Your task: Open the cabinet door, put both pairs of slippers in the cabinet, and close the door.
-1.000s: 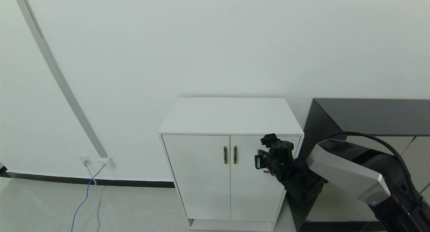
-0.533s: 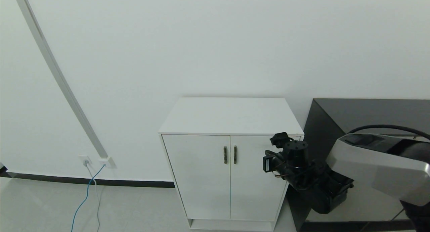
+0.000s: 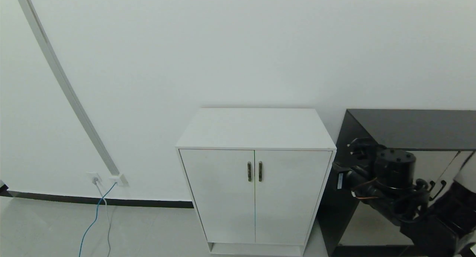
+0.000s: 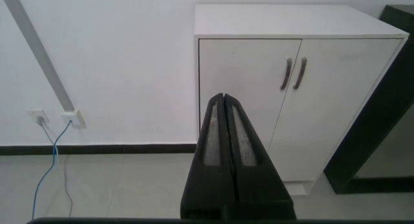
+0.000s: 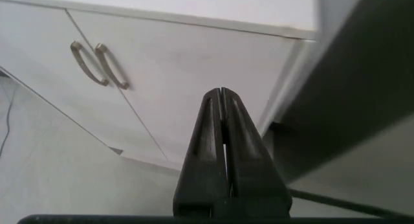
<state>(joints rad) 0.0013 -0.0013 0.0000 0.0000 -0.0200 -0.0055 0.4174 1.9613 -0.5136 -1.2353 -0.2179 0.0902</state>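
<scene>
Cabinet (image 3: 223, 197): stands on floor against wall, both doors shut, handles (image 3: 249, 171) side by side at centre seam | right end effector (image 5: 222, 96): fingers pressed together, empty, just right of cabinet, before black unit (image 3: 409, 125) | left end effector (image 4: 224, 98): fingers pressed together, empty, facing cabinet, well apart from it

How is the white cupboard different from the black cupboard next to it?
The white cupboard is plain white; the black cupboard is dark with a shiny, mirror-like front. The white cupboard has two shut doors with handles in the middle; the black cupboard has dark handles, partly hidden by my right arm. Both stand side by side against the white wall.
</scene>
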